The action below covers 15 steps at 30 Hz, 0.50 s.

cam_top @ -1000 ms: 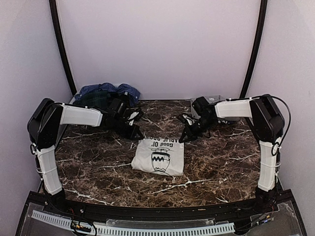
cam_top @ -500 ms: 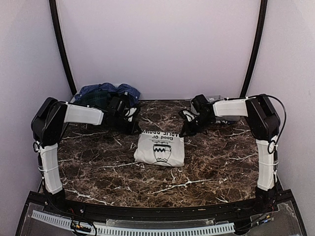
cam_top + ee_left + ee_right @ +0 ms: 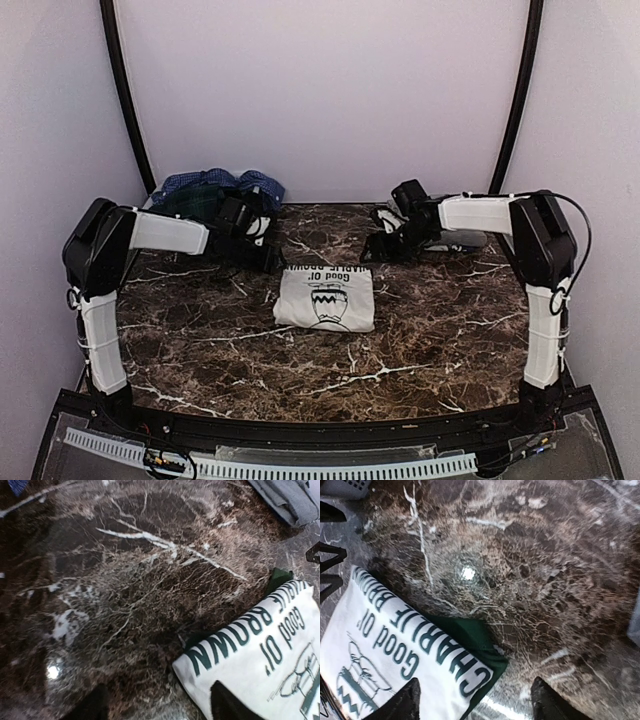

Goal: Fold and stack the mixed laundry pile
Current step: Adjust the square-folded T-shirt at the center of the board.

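Jaws apart, tee partly off-frame

The folded white tee with dark lettering runs off the left wrist view's right and bottom edges. At the dark marble table's far left corner, crumpled blue checked and green tartan shirts lie partly behind the left arm.

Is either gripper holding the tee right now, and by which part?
Neither holds anything. The left gripper and right gripper both stand open near the far corners of the folded white tee, which lies flat on the table.
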Each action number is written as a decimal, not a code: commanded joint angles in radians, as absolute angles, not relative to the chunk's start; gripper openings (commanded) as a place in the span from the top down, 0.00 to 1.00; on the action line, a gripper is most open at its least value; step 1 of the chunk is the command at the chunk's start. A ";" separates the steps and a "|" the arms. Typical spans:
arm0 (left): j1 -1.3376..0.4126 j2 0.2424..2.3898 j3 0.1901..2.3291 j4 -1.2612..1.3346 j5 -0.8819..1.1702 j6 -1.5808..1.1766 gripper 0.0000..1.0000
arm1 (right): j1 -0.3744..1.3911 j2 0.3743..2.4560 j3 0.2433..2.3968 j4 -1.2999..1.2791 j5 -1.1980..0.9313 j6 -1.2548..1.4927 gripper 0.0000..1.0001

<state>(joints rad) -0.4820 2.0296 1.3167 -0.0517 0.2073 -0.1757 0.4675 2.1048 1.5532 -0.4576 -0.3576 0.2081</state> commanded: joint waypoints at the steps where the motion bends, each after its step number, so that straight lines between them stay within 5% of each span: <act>1: -0.477 1.728 1.228 -0.020 0.116 -0.175 0.06 | 0.460 1.860 1.559 -0.471 -0.294 0.221 0.16; 3: -0.477 1.617 1.184 -0.005 0.103 -0.166 0.02 | 0.458 1.778 1.542 -0.454 -0.289 0.230 0.02; 9: -0.474 1.452 1.166 -0.052 0.054 -0.289 0.01 | 0.378 1.653 1.495 -0.386 -0.472 0.393 0.01; 12: -0.477 1.458 1.220 -0.111 0.322 -0.321 0.01 | 0.371 1.592 1.312 -0.129 -0.769 0.564 0.01; 15: -0.502 1.506 1.205 -0.108 0.583 -0.426 0.01 | 0.482 1.571 1.203 -0.005 -0.790 0.682 0.01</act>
<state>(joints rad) -0.4770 1.4422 1.2194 -0.0326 0.2527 -0.2962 0.3649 1.5574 1.3346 -0.1825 -0.6003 0.4816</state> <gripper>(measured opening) 0.990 0.986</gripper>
